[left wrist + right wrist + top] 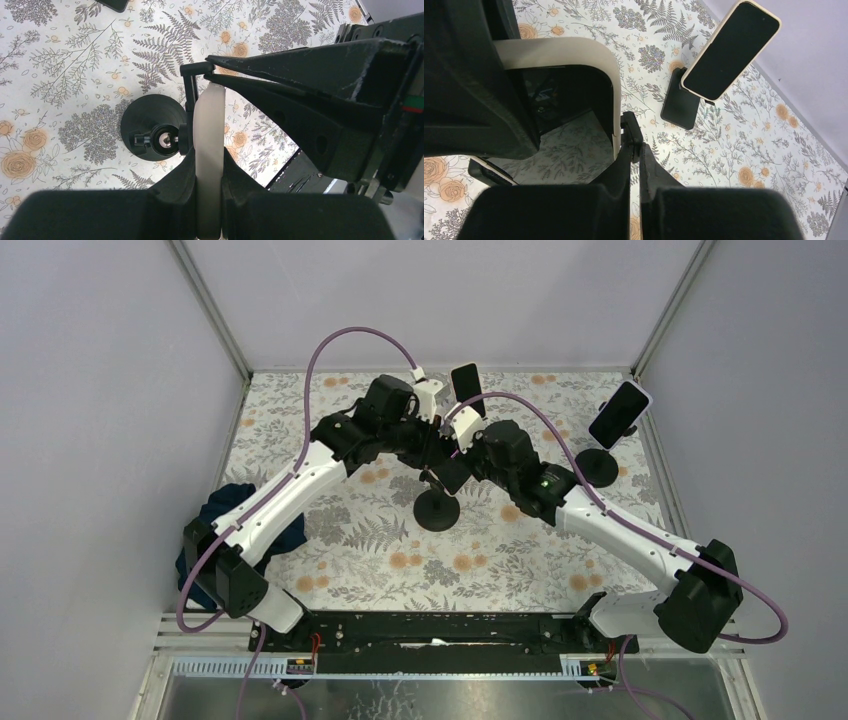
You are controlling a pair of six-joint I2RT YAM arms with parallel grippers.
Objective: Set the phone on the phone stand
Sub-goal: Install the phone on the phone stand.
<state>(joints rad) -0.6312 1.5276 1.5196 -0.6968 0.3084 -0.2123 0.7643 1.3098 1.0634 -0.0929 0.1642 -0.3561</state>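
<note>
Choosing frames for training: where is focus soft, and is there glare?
Left wrist: left gripper's fingers blurred, phone stand sharp. Right wrist: right gripper's fingers soft, held phone reflects the tablecloth, far phone crisp. Top: even light, faint shadows, no glare.

Phone stand [436, 510] sits in the middle of the bench [520, 570], just in front of where the arms meet. Left pincer [209, 167] has the phone [210, 115] edge-on above the stand's base. Right pincer [635, 150] comes in from the right, clamped on the stand's top bracket [192, 72], right beside the phone. Second phone [620, 412] sits on a second stand [598, 467] at the far right. A bunched cloth [222, 502] lies at the left edge.
</note>
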